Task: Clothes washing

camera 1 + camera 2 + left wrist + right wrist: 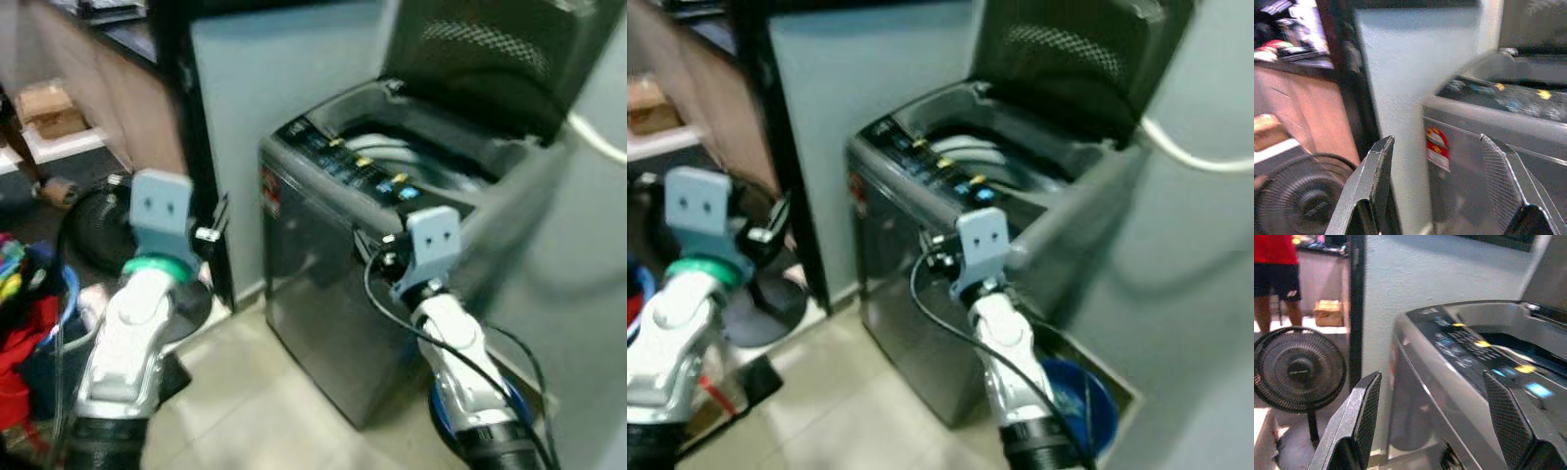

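The washing machine [323, 284] stands with its lid [490, 59] raised. Both the left gripper [1437, 186] and the right gripper [1435, 421] hover before it, fingers spread wide, holding nothing.

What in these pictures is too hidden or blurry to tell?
- Inside the washing machine: in the left eye view its rim hides the drum's depths, so any laundry there cannot be judged.
- Control panel: in the right wrist view, labels are blurred and too small to read.
- Person: cut off by the top edge.
- Clothes heap: cut off by the left edge, blurred.
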Available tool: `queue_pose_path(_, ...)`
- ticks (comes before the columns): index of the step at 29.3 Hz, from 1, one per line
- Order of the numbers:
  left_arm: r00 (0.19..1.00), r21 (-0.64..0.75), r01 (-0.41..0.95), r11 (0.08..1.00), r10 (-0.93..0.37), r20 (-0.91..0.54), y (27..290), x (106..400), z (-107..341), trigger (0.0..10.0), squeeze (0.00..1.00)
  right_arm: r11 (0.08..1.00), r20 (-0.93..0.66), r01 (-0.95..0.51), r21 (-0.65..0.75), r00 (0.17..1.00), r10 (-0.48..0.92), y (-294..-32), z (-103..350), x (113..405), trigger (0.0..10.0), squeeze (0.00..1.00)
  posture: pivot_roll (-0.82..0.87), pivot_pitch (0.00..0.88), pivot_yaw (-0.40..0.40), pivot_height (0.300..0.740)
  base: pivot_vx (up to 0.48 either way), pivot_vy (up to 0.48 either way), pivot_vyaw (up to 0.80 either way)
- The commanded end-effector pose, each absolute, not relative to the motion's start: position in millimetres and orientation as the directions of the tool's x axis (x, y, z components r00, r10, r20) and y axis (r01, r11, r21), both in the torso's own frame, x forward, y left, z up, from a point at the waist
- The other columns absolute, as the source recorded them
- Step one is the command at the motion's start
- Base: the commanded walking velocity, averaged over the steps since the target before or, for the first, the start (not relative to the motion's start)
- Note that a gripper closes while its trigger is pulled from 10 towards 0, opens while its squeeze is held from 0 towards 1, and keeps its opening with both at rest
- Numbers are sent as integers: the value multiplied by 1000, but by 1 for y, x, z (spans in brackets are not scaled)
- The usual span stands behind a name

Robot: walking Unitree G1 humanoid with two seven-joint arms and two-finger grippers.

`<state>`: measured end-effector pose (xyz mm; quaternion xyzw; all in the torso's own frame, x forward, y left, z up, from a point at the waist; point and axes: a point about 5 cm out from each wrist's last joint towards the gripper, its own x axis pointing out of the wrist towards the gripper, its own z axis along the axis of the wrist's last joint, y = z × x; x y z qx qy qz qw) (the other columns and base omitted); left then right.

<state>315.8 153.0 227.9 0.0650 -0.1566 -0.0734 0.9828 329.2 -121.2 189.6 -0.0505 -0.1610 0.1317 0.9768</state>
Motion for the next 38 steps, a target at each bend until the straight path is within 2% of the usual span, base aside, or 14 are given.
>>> queue_pose_path(1,947,159,134,978,-174,271,151,315,221,10000,0,963,289,-234,-131,921,263,-126,185,329,10000,0,146,0,-36,740,0,0,800)
queue_pose_path(20,979,192,138,972,-163,122,155,308,178,10000,0,971,206,-223,-90,949,238,-130,158,328,10000,0,147,0,-31,740,0,0,797)
queue_pose_path(24,982,182,182,966,-189,24,150,300,154,10000,0,961,78,-253,-110,962,262,-130,119,320,10000,0,149,0,-31,740,0,0,794)
queue_pose_path(29,977,185,210,960,-211,-16,148,294,143,10000,0,957,23,-271,-106,961,275,-129,103,315,10000,0,149,0,-31,740,0,0,794)
queue_pose_path(34,971,210,233,949,-216,-102,146,281,111,10000,0,952,-114,-288,-107,954,276,-132,62,298,10000,0,153,0,-33,740,0,0,780)
queue_pose_path(38,975,221,211,952,-188,-123,144,276,96,10000,0,944,-188,-310,-115,940,286,-130,40,285,10000,0,147,0,-33,740,231,0,0)
